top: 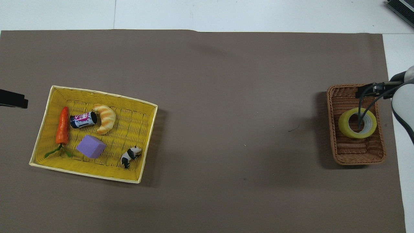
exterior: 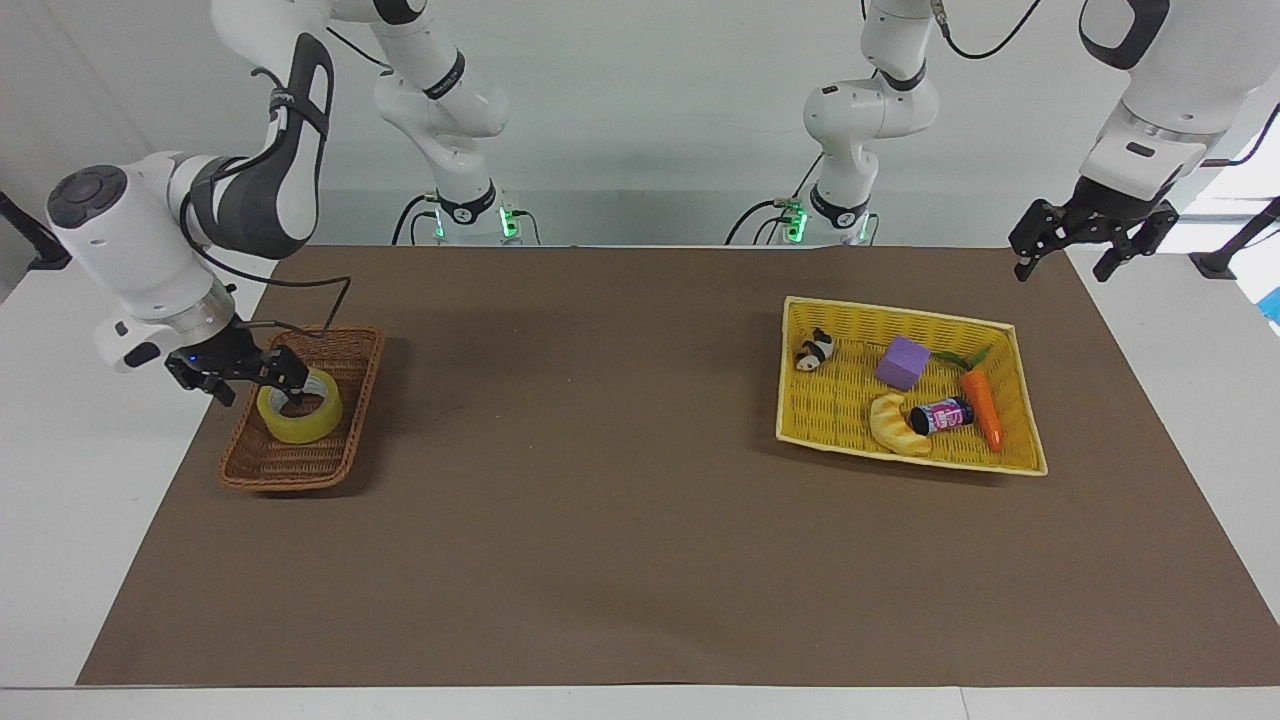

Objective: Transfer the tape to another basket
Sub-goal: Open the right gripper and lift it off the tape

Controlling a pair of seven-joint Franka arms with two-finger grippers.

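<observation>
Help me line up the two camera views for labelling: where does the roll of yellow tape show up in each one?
Facing view: the tape lies in the brown wicker basket, at the picture's left edge, under the right gripper.
Overhead view: the tape lies in the same basket, at the picture's right edge.
Shared landmark: the yellow basket of toys, at the left arm's end of the table.

Tape [exterior: 299, 410]: glossy translucent yellow film; basket [exterior: 300, 458]: dark-brown woven wicker, rough; yellow basket [exterior: 808, 405]: bright woven weave, pale smooth rim; table cover [exterior: 600, 520]: matt brown paper; purple block [exterior: 902, 362]: matt, foam-like; arm shells: glossy white plastic
</observation>
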